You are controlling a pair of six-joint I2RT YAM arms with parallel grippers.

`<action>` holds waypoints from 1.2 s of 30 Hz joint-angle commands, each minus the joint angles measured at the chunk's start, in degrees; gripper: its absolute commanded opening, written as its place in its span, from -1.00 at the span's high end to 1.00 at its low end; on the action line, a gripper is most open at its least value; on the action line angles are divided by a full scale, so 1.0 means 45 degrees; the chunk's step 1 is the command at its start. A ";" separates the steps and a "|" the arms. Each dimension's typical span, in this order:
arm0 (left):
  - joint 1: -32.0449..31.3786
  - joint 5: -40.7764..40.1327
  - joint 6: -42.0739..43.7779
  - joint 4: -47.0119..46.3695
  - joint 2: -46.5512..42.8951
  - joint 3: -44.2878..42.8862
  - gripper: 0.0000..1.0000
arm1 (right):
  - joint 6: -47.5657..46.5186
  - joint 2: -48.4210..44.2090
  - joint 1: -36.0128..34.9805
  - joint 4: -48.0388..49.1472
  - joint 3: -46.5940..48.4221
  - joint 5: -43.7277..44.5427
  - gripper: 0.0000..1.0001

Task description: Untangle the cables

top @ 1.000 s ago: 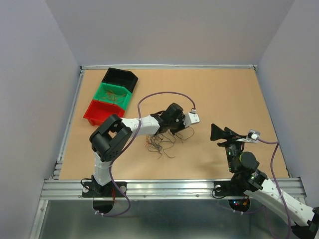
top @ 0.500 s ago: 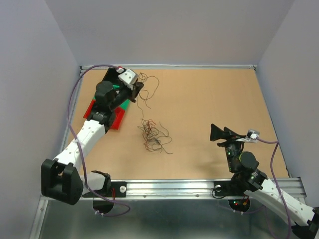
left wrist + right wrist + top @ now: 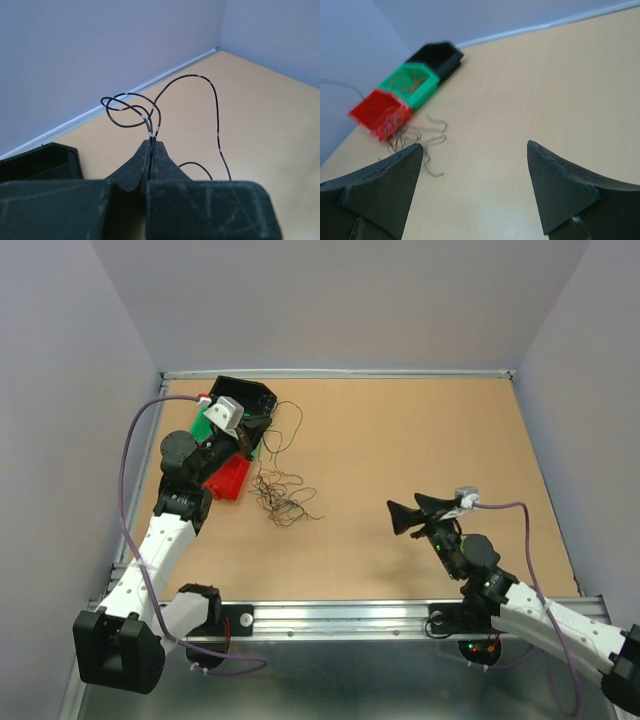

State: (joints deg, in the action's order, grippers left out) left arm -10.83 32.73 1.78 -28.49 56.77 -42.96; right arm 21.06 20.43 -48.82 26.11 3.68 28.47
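Observation:
A tangle of thin black, brown and red cables (image 3: 281, 497) lies on the table just right of the red bin; it also shows in the right wrist view (image 3: 410, 132). My left gripper (image 3: 252, 430) hangs over the bins, shut on a thin black cable (image 3: 288, 426) that loops out to the right and trails down toward the tangle. In the left wrist view the fingertips (image 3: 161, 148) pinch this looped black cable (image 3: 131, 102). My right gripper (image 3: 404, 516) is open and empty over bare table at the right, well apart from the tangle; its jaws stand wide in the right wrist view (image 3: 474, 146).
Three small bins stand in a row at the far left: black (image 3: 244, 395), green (image 3: 203, 427), red (image 3: 229, 478). In the right wrist view the green bin (image 3: 411, 82) holds some thin wires. A metal rail (image 3: 350, 618) runs along the near edge.
My left arm swung from the tangle at mid-table to the bins with a black cable in its jaws. The tangle was dragged left toward the red bin. My right gripper moved left.

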 commanded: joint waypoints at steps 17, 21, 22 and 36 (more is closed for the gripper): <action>-0.0132 0.1535 -0.1216 -0.2008 -0.2713 0.1167 1.00 | -0.2336 1.7957 -0.0440 1.1015 0.9427 -1.1130 -0.83; -0.0132 0.1613 -0.1255 -0.1989 -0.2948 0.1207 1.00 | -0.2122 1.9793 -0.0499 1.0976 1.1404 -1.1306 -0.83; -0.0132 0.1691 -0.1313 -0.2008 -0.3006 0.1187 1.00 | -0.2025 2.0145 -0.0499 1.0937 1.1775 -1.1307 -0.83; -0.0113 -0.2230 -0.0767 -0.1910 -0.5426 0.1908 1.00 | -0.2454 2.2455 -0.1964 0.8534 1.2388 -0.7951 -0.05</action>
State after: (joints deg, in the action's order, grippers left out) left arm -11.25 32.91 -2.76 -33.08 35.35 -35.68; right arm 10.20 124.55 -57.19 63.90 63.86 -13.72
